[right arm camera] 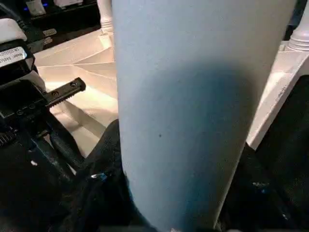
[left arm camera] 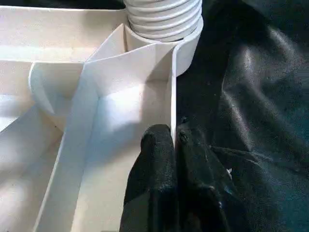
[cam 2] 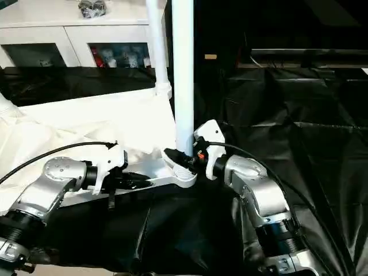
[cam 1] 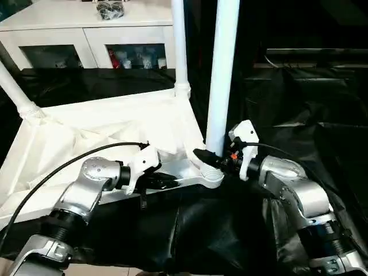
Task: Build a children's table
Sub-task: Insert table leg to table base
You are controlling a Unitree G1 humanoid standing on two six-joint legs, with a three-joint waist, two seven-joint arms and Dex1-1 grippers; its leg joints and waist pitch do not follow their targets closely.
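Observation:
The white tabletop [cam 1: 115, 126] lies upside down on black cloth, ribbed underside up. Three white legs stand in its corner sockets: one at the far corner [cam 1: 179, 46], one at the left [cam 1: 14, 92], and a near-right leg [cam 1: 221, 75] rising from the near socket [cam 1: 210, 175]. My right gripper [cam 1: 210, 156] is shut on this near-right leg just above the socket; the leg [right arm camera: 193, 96] sits between its fingers. My left gripper [cam 1: 167, 183] is shut on the tabletop's near rim [left arm camera: 172, 87], a hand's width left of that socket, with one finger [left arm camera: 157, 159] on each side of the thin wall.
A white cabinet [cam 1: 86, 34] with glass doors stands behind the tabletop, with a small dark bundle [cam 1: 110, 8] on top. Crumpled black cloth [cam 1: 299, 115] covers the floor to the right and in front. A black cable [cam 1: 69, 164] runs over my left forearm.

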